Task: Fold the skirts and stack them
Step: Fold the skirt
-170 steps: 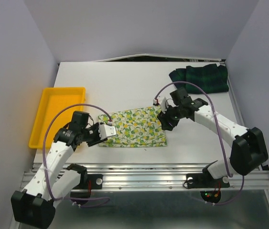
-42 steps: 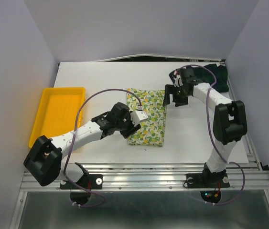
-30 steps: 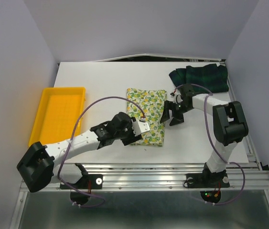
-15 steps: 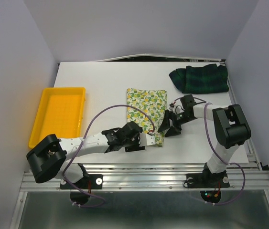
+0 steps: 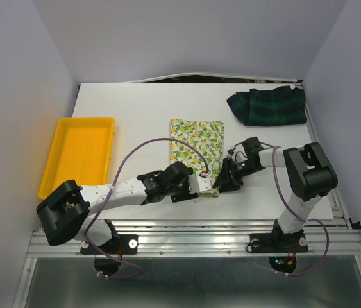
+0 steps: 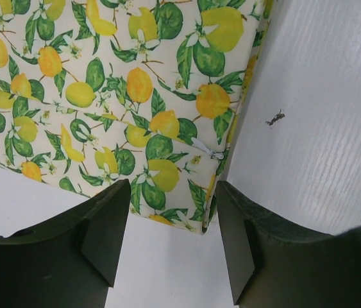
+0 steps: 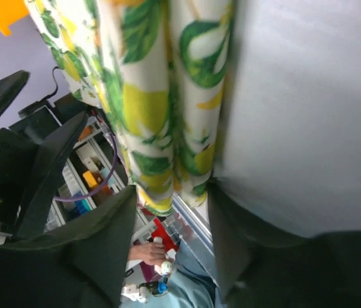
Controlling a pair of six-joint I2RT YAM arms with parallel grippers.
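Pale lilac walls close in a white tabletop [image 5: 143, 112] where the 2 skirts lie well apart. At the middle, the lemon-print skirt [image 5: 197, 149] is folded into a narrow strip running from the far side toward the near edge. The plaid skirt [image 5: 270, 106] sits bunched at the far right corner. A yellow tray [image 5: 79, 154] rests along the left side.

Both arms reach low to the near end of the lemon strip. The left gripper [image 5: 201, 187] comes in from the left at the near corner. In the left wrist view its fingers [image 6: 100, 232] stand wide apart, with the small zipper pull just ahead of the gap, and the skirt's corner between the tips.

The right gripper [image 5: 226, 179] is at the strip's right edge. In the right wrist view its fingers [image 7: 97, 247] are parted on either side of the layered cloth edge [image 7: 151, 109]; whether they press it I cannot tell.
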